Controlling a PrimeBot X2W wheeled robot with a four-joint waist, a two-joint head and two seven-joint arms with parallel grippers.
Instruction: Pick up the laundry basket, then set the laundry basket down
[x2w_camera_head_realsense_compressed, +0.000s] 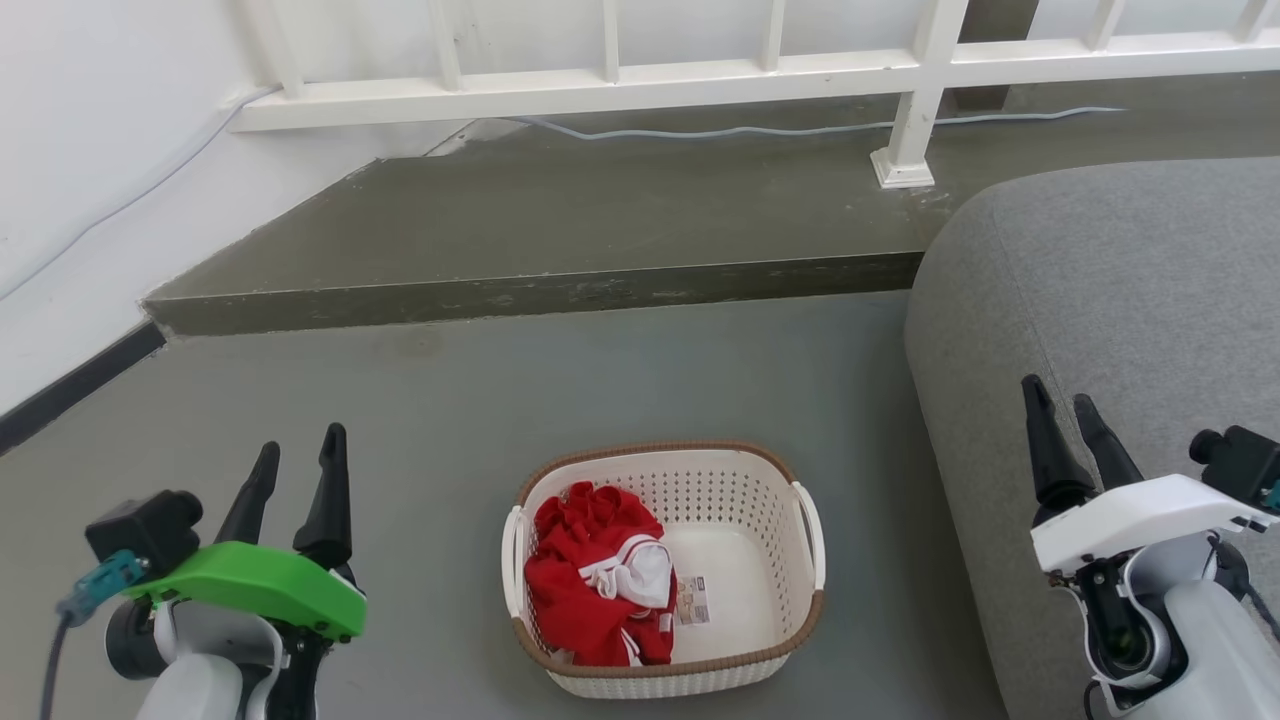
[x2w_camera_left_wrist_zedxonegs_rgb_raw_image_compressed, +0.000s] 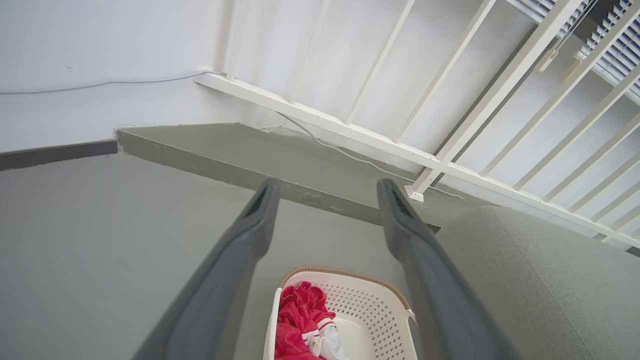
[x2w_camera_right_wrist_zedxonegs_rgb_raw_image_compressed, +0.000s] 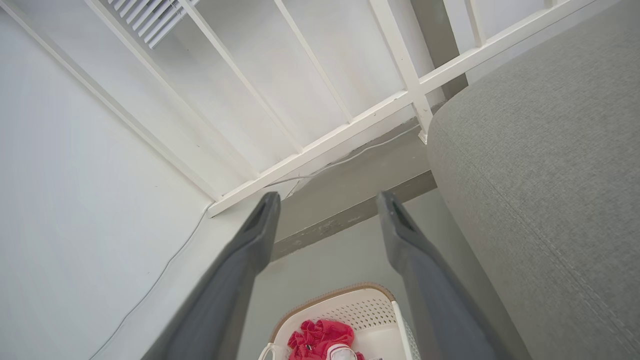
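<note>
Pre-grasp: laundry basket (x2w_camera_head_realsense_compressed: 720, 495) rests on floor (x2w_camera_head_realsense_compressed: 400, 420); left claw (x2w_camera_head_realsense_compressed: 300, 442) and right claw (x2w_camera_head_realsense_compressed: 1057, 393) flank it, parted, empty; next, each should reach a side handle (x2w_camera_head_realsense_compressed: 814, 530)

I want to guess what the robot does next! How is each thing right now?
Basket: upright on the floor, nothing holding it.
Red clothes: crumpled inside the basket, on its left side.
Left hand: open, empty, apart from the basket.
Right hand: open, empty, apart from the basket.
</note>
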